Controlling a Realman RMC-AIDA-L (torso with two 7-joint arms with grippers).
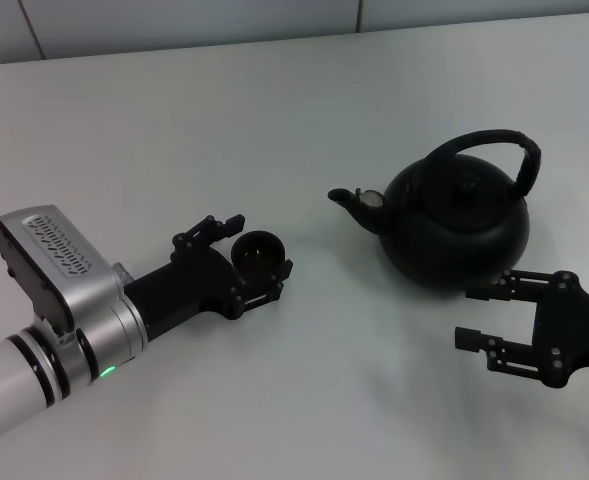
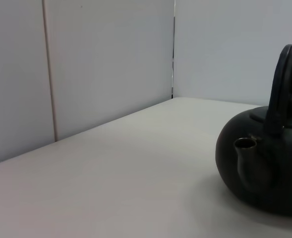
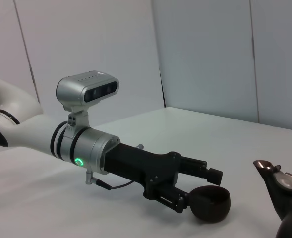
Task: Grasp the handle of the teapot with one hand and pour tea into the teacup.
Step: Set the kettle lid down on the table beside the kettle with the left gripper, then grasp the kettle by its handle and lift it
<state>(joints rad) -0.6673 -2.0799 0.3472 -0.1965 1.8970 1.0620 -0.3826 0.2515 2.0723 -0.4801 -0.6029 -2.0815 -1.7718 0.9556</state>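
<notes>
The matte-black teapot (image 1: 459, 222) stands on the table at the right, spout pointing left, its arched handle (image 1: 501, 146) upright over the lid. My left gripper (image 1: 251, 255) lies low on the table at the left, opening around the tiny dark teacup (image 1: 259, 252), which sits between its fingers, left of the spout. My right gripper (image 1: 482, 315) is open and empty, just in front of the teapot's base. The left wrist view shows the teapot (image 2: 269, 173) and its handle (image 2: 283, 84). The right wrist view shows the left gripper (image 3: 199, 191) around the teacup (image 3: 208, 203).
The white table (image 1: 304, 130) stretches to a pale panelled wall (image 1: 174, 25) at the back. The left arm's silver wrist camera housing (image 1: 49, 255) rises above the table at the left. The teapot's spout (image 3: 277, 181) shows at the edge of the right wrist view.
</notes>
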